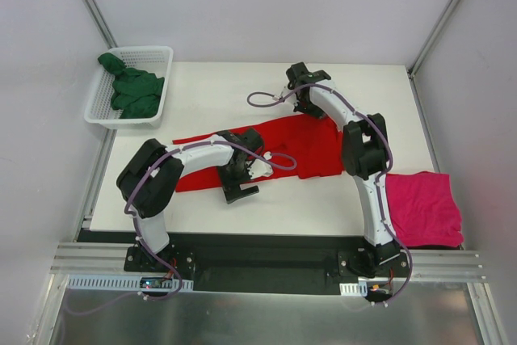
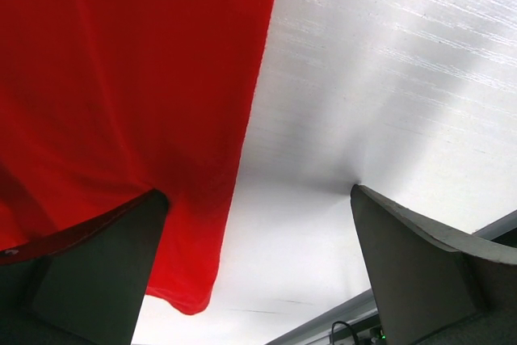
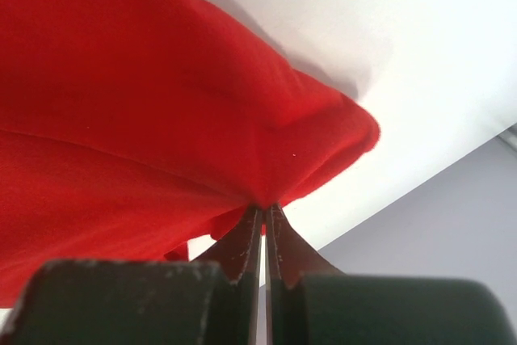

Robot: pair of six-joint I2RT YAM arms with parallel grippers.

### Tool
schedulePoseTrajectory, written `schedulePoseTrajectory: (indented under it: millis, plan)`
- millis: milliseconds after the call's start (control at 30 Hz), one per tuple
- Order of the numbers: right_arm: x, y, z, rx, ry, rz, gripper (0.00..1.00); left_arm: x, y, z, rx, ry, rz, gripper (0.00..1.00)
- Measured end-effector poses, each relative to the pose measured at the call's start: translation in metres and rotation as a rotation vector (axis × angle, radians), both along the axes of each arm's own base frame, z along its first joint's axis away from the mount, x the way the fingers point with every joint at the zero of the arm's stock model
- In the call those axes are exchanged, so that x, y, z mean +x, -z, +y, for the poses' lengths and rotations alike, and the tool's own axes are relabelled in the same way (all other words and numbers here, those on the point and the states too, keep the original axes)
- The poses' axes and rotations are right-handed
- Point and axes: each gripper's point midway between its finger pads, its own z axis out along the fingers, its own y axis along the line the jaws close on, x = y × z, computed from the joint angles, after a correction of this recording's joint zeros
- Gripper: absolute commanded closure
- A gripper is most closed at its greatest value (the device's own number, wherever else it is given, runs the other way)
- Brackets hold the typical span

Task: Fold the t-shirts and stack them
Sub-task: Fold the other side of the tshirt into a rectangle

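Observation:
The red t-shirt (image 1: 303, 145) lies spread across the middle of the table. My right gripper (image 1: 305, 107) is at its far edge, shut on a pinched corner of the red cloth (image 3: 202, 103); the fingertips (image 3: 265, 209) meet in the fold. My left gripper (image 1: 242, 182) is open at the shirt's near edge. In the left wrist view its left finger (image 2: 97, 272) overlaps the red cloth (image 2: 121, 78), its right finger (image 2: 420, 272) is over bare table, and nothing is held. The magenta t-shirt (image 1: 424, 208) lies folded at the near right. The dark green t-shirt (image 1: 133, 90) is bunched in the basket.
A white mesh basket (image 1: 101, 111) stands at the far left corner of the table. The table's near edge and a metal rail (image 1: 266, 260) run below the arms. White walls enclose the table on three sides.

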Motion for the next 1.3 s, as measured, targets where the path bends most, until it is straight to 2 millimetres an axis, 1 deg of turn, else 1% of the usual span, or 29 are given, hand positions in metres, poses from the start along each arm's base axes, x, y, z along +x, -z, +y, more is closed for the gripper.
schedulePoseTrajectory:
  millis: [133, 233, 667, 1033, 1300]
  plan:
    - [0.009, -0.012, 0.003, 0.002, -0.024, -0.031, 0.99, 0.0, 0.0, 0.001, -0.003, 0.005, -0.005, 0.01]
    - [0.014, -0.017, 0.005, -0.008, -0.046, -0.047, 0.99, 0.0, 0.0, 0.001, -0.006, 0.006, -0.009, 0.01]
    - [0.026, -0.025, 0.006, -0.062, -0.123, -0.074, 0.99, 0.0, 0.0, 0.0, -0.004, 0.012, -0.012, 0.02]
    - [0.031, -0.03, 0.006, -0.101, -0.179, -0.073, 0.99, -0.001, 0.0, 0.0, -0.002, 0.022, -0.014, 0.02]
    - [0.038, -0.036, 0.007, -0.119, -0.201, -0.097, 0.99, -0.001, 0.0, 0.0, 0.0, 0.025, -0.015, 0.02]
